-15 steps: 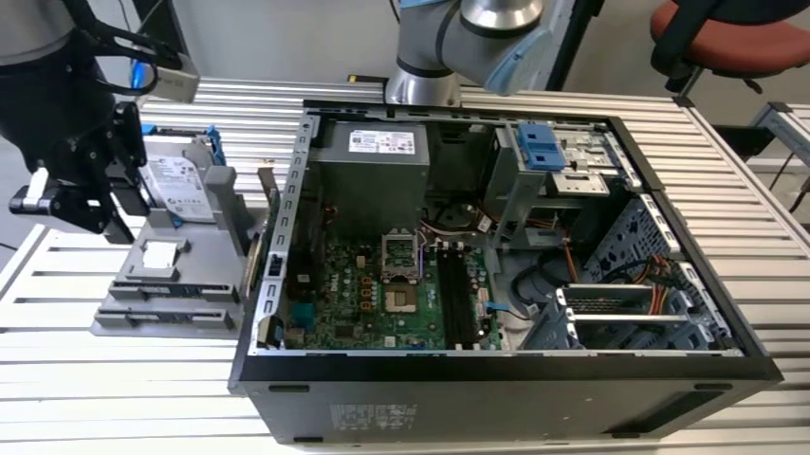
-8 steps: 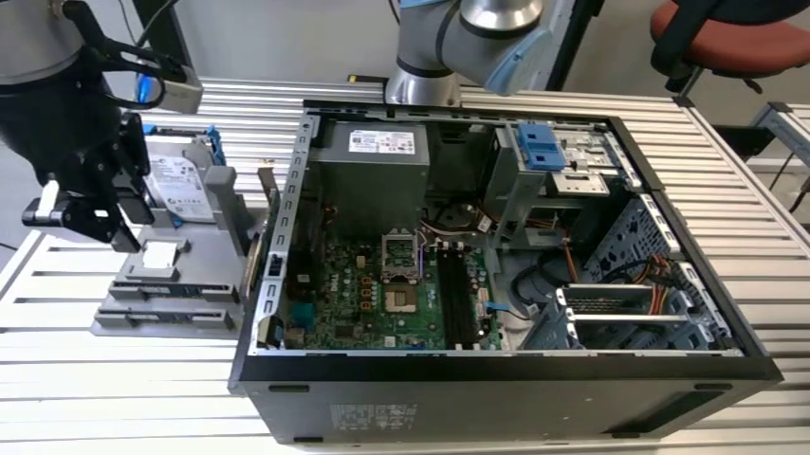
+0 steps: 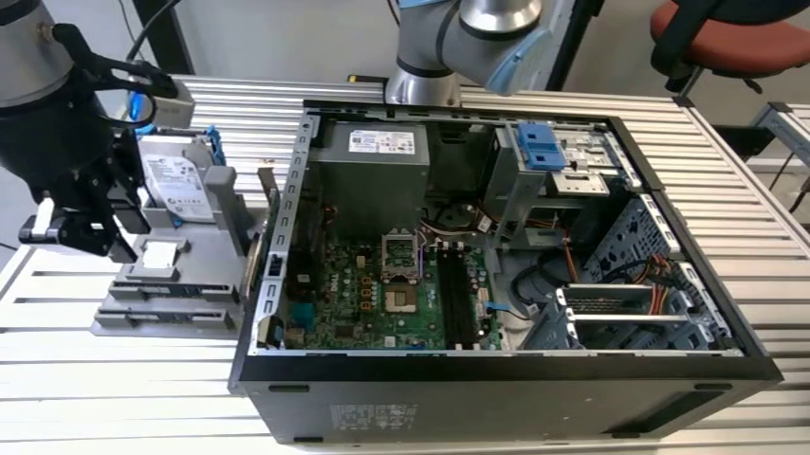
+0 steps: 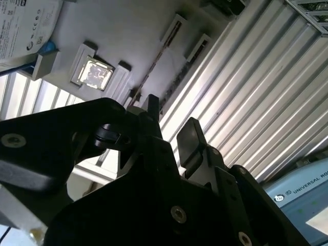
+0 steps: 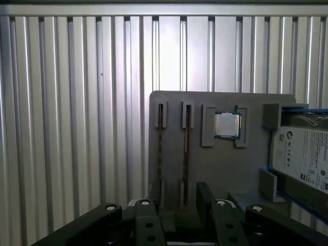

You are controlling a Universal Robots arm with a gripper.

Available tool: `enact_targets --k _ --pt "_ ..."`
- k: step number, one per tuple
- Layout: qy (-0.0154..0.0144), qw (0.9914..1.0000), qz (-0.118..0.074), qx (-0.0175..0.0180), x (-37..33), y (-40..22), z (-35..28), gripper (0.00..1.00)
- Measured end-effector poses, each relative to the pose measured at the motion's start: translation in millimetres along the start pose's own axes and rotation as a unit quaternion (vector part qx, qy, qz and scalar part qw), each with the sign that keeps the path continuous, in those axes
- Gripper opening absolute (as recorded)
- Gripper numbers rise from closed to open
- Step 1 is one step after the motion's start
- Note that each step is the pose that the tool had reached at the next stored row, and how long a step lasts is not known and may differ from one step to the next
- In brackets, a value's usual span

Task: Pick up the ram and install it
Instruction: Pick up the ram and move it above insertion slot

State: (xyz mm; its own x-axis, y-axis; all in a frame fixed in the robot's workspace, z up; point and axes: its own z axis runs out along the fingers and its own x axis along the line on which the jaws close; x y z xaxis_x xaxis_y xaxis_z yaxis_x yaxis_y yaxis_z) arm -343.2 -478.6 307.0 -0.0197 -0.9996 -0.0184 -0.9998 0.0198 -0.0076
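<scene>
**Exterior view.** Black two-fingered gripper (image 3: pixel 108 245) on the arm, hanging over a grey plastic fixture (image 3: pixel 165 305). Fixture set near the edge of the ribbed aluminium bench (image 3: pixel 114 398) at the exterior view's left. On the fixture's far end, a silver hard drive in a blue bracket (image 3: pixel 174 185), propped at a tilt. Small square silver processor chip (image 3: pixel 158 254) in a pocket of the fixture, close under the fingertips. Toward the exterior view's right, just beside the fixture, an open black computer case (image 3: pixel 506 374) on its side, green board exposed.

**First wrist view.** Thin dark ram stick (image 5: pixel 186 148) standing on edge in a long slot of the fixture. Near end lined up with the gap between the two black fingers (image 5: pixel 206 197). Second stick (image 5: pixel 160 148) of the same kind in a parallel slot just beside it, in line with the other finger. Jaws parted, wider than the ram stick is thick, gripping nothing. Processor chip in its pocket next to the slots, hard drive beyond it at the fixture's edge.

**Second wrist view.** Same two fingers seen from behind, spread apart, ribbed aluminium bench showing through the gap. One of the sticks edge-on, running up to the tip of one finger; which of the two, not certain. Contact between finger and stick impossible to make out.
</scene>
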Motion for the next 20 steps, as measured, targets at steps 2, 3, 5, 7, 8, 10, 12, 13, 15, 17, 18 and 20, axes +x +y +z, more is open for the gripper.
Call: enact_targets --k 2,3,5,7,8,10,12,13,15,17,18,20 --pt "-0.0080 0.99997 0.000 0.0004 3.5 0.4 1.2 1.00" --pt "-0.0102 0.99995 0.000 0.0004 5.6 0.3 2.2 1.00" --pt "-0.0103 0.99995 0.000 0.0000 6.9 0.3 4.8 1.00" --pt "-0.0100 0.99995 0.000 -0.0001 7.2 0.4 7.8 1.00" --pt "-0.0097 0.99995 0.000 -0.0001 7.3 0.4 9.5 1.00" --pt "-0.0090 0.99996 0.000 -0.0002 7.4 0.3 12.8 1.00" --pt "-0.0090 0.99996 0.000 -0.0001 7.9 0.4 16.6 1.00" --pt "-0.0091 0.99996 0.000 -0.0001 8.3 0.4 18.4 1.00" --pt "-0.0090 0.99996 0.000 -0.0002 9.4 0.4 22.0 1.00" --pt "-0.0090 0.99996 0.000 -0.0001 10.1 0.5 25.7 1.00" --pt "-0.0090 0.99996 0.000 -0.0002 10.3 0.5 27.4 1.00" --pt "-0.0090 0.99996 0.000 -0.0001 10.4 0.8 31.3 1.00"
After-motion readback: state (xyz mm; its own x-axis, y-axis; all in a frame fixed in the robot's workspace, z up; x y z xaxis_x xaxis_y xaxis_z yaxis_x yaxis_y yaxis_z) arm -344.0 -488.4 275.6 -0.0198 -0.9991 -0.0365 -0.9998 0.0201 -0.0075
